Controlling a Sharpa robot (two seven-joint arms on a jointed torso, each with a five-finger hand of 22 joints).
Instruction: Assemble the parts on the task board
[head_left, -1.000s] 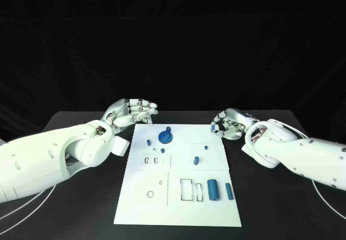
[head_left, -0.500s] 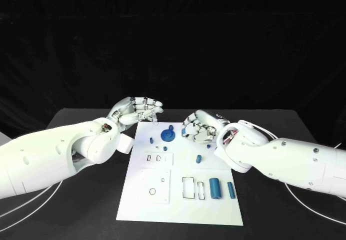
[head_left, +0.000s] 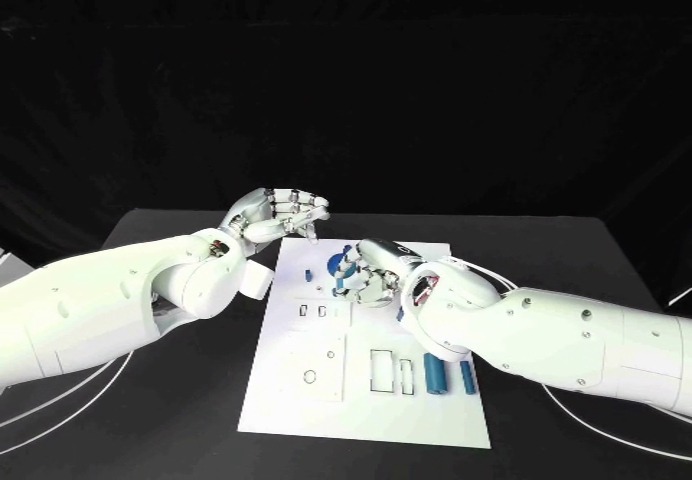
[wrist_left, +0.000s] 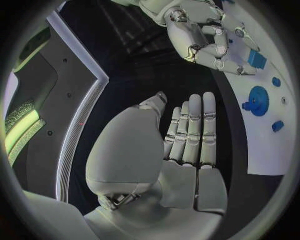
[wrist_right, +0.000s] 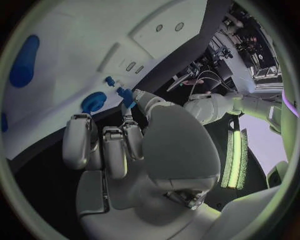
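Two hands over one task board. The right hand pinches one small blue peg, just beside the blue gear. Left hand hangs off the board's far corner, fingers curled, holding nothing. Two blue cylinders lie nearer the robot.

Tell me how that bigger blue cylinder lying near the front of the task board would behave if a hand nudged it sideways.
The bigger blue cylinder lies on its round side on the flat white task board, so it would probably roll. It looks rigid and smooth, so fingers might slip. A slimmer cylinder beside it could stop it.
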